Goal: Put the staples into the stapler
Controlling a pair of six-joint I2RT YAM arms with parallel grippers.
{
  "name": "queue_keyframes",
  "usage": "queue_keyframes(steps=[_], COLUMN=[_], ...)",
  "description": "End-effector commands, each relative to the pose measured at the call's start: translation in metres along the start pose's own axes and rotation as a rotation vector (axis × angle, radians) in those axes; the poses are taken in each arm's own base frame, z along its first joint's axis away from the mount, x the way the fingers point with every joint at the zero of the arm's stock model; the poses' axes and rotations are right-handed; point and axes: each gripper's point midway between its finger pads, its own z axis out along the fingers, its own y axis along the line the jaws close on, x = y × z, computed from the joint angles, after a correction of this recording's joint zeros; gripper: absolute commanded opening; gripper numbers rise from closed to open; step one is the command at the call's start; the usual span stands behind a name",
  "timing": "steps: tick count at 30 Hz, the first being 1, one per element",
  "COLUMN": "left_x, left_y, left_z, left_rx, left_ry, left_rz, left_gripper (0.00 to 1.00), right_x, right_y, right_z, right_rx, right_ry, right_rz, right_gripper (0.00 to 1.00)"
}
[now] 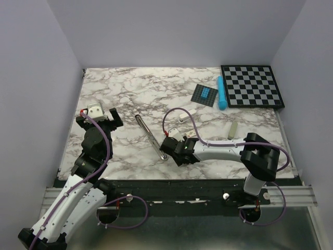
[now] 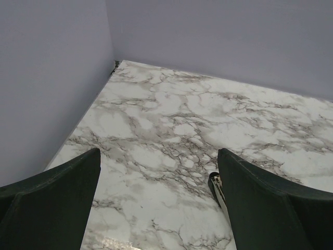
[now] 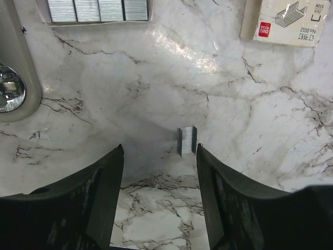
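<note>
The stapler [image 1: 150, 136] lies opened out flat on the marble, a slim silver bar with a dark line down its middle. Its far tip [image 2: 215, 185] shows beside my left gripper's right finger, and its shiny riveted end [image 3: 9, 88] sits at the left of the right wrist view. A short silvery strip of staples [image 3: 187, 141] rests on the table just ahead of my right gripper's right fingertip [image 3: 203, 156], with nothing gripping it. My right gripper [image 3: 159, 148] is open and holds nothing. The staples' open tray [image 3: 99, 10] and white box [image 3: 289, 21] lie beyond. My left gripper [image 2: 158, 152] stands wide open, holding nothing.
A beige bar [image 1: 234, 129] lies right of the right arm's wrist. At the back right are a checkerboard [image 1: 252, 86], a blue stick [image 1: 221, 92] and a dark square pad [image 1: 204, 95]. Purple walls enclose the table on three sides.
</note>
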Motion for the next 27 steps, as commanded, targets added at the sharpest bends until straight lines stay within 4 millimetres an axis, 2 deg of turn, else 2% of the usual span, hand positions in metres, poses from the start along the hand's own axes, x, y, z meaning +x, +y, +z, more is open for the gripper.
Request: queue_keyframes(steps=[1, 4, 8, 18, 27], left_x=[0.005, 0.004, 0.003, 0.005, 0.004], left_y=[-0.002, -0.002, -0.002, -0.001, -0.001], left_z=[0.000, 0.000, 0.000, 0.000, 0.000], left_rx=[0.014, 0.012, 0.013, 0.011, 0.012], left_ry=[0.015, 0.012, 0.010, 0.016, 0.014], left_rz=[0.001, -0.002, -0.003, 0.002, 0.000], left_gripper=[0.99, 0.99, 0.99, 0.99, 0.99], right_x=[0.005, 0.006, 0.007, 0.011, 0.016], right_y=[0.002, -0.004, -0.011, -0.028, -0.025], right_z=[-0.001, -0.003, -0.004, 0.001, 0.010], right_rx=[-0.008, 0.014, 0.042, 0.081, -0.023], right_ry=[-0.008, -0.017, -0.024, -0.006, 0.035], right_rz=[0.022, 0.034, 0.041, 0.073, 0.139], right_gripper=[0.66, 0.53, 0.42, 0.41, 0.41])
